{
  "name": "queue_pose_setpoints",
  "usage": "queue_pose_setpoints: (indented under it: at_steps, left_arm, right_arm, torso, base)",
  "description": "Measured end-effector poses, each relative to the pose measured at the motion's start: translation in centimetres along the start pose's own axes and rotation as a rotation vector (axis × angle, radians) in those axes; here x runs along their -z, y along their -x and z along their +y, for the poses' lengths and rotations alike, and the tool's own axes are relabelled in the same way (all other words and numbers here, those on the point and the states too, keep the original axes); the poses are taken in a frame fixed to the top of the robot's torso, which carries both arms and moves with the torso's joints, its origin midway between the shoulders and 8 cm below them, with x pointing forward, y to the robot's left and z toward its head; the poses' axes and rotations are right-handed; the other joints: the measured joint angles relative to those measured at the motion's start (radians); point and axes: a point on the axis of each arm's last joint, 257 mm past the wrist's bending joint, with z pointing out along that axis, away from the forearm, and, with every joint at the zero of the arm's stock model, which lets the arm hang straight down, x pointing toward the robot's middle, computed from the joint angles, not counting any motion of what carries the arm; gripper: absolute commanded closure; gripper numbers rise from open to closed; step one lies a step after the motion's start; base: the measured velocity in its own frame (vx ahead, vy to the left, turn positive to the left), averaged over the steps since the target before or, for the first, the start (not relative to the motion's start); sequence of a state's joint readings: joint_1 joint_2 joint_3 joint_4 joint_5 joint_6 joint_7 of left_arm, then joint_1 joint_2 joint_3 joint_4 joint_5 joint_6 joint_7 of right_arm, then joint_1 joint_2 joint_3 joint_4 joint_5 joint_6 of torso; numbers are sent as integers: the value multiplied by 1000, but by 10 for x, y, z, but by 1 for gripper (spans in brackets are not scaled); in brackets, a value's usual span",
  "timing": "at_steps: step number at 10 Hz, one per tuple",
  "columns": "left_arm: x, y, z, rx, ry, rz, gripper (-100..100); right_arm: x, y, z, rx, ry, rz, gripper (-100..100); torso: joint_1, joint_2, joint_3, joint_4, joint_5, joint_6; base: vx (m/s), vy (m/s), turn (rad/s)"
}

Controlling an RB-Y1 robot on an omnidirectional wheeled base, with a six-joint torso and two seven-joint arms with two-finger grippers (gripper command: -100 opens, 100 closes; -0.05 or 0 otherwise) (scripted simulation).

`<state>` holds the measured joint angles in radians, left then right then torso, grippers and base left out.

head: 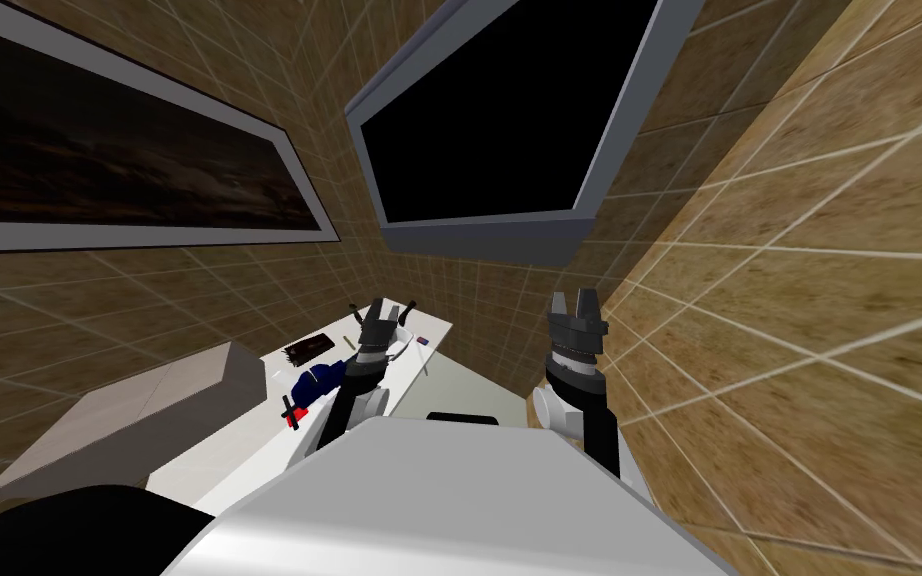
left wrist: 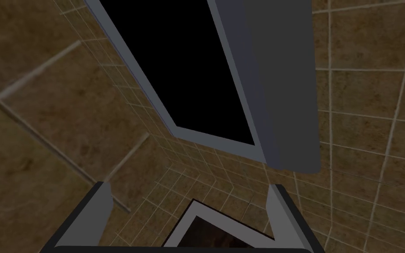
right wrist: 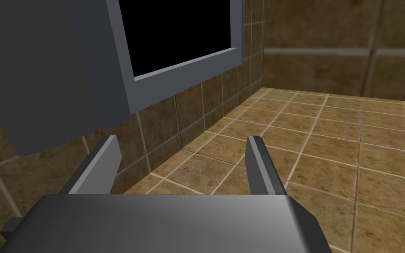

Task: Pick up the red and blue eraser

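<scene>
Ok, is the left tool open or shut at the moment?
Open. In the left wrist view the left tool has its two fingers standing about a third of the picture's width apart, with nothing gripped between them.

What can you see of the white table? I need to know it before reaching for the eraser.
The white table is a long, plain, flat top running along the tiled wall into the corner below the window. On it lie a dark flat thing, a dark blue lump, a small red and black item and, near the far end, a tiny bluish piece, perhaps the eraser. A beige box stands by its wall side.
</scene>
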<state>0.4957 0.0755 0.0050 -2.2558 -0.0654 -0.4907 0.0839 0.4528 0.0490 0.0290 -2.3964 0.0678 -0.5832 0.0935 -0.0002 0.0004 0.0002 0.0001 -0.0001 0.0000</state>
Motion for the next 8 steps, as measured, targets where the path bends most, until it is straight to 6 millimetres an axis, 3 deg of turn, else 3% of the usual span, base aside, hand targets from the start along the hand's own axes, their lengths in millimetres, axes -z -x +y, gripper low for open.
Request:
queue_pose_setpoints:
  at_steps: [8]
  left_arm:
    - [1,-12,95,-46,239,48,-100]
  right_arm:
    - [0,0,0,0,0,0,0]
  torso:
    - [0,-1,-1,0,0,0]
  base:
    - [5,-4,-27]
